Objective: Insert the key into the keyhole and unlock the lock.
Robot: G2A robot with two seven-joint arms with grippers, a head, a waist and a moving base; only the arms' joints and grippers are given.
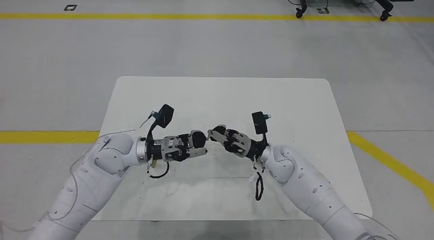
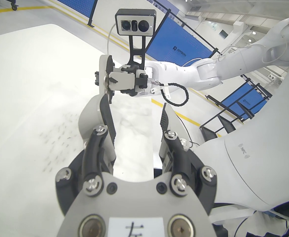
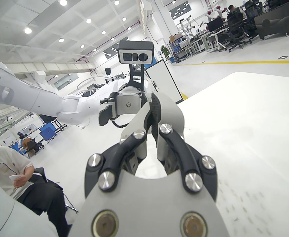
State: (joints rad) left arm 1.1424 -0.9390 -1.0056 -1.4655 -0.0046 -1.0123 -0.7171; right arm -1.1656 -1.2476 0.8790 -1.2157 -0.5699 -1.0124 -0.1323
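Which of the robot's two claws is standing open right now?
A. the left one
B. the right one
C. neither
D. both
A: the left gripper has its fingers apart with table showing between them, while the right gripper is pinched shut, seemingly on the key.

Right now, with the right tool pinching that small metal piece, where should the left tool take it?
Grip the short end of the metal piece that pokes out past the right tool's fingertips; the rest is buried between its pads. Come straight in from the open left tool's side, since the two tools face each other above the table. Probably a fingertip pinch only.
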